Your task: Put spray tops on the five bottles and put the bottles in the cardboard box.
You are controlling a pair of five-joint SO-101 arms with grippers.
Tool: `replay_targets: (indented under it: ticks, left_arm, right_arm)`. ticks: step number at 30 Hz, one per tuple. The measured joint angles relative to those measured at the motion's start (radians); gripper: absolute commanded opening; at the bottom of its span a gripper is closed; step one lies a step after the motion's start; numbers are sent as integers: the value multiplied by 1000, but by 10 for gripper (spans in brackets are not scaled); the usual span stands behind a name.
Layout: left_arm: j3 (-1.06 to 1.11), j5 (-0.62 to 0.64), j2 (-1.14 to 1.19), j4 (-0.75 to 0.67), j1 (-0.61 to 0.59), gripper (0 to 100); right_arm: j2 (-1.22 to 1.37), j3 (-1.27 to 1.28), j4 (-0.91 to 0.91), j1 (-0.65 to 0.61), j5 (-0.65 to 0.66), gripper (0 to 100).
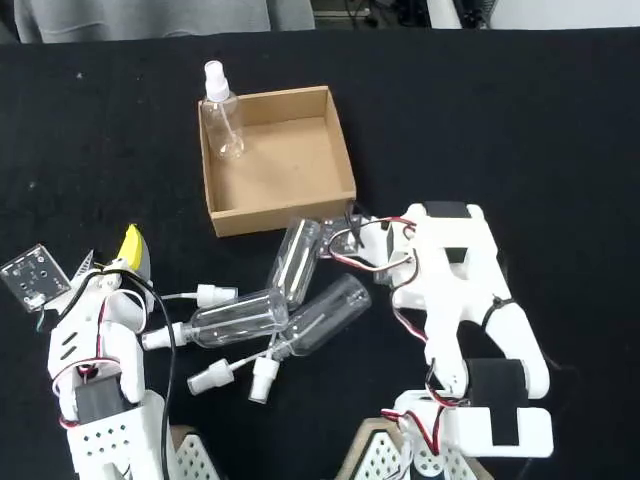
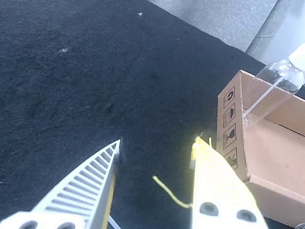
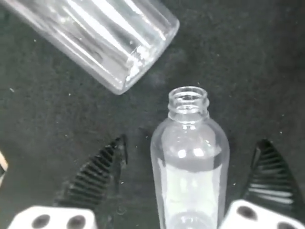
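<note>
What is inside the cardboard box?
One clear bottle with a white spray top leans in the far left corner of the cardboard box. Beside it you can see the box's brown floor. The bottle covers the bit of floor right under it.

There are five clear bottles [image 1: 240, 318] and one cardboard box [image 1: 285, 210]. White spray tops [image 1: 215, 295] number five, one of them fitted on the bottle inside the box.
</note>
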Motion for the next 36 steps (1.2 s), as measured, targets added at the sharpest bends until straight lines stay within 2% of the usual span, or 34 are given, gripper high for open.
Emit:
replay_targets:
  ticks: [11,18,21,27,36]
  left_arm:
    - [0,0,0,0,0,221]
    - [0,0,0,0,0,221]
    - [0,0,0,0,0,221]
    - [0,0,0,0,0,221]
    - [0,-8,0,0,0,221]
  right_arm:
    - [0,21,-40,14,9,343]
    - [0,21,-43,32,9,160]
    - [0,21,-44,32,9,114]
    - [0,21,-32,32,9,106]
    - [0,-38,164,32,9,106]
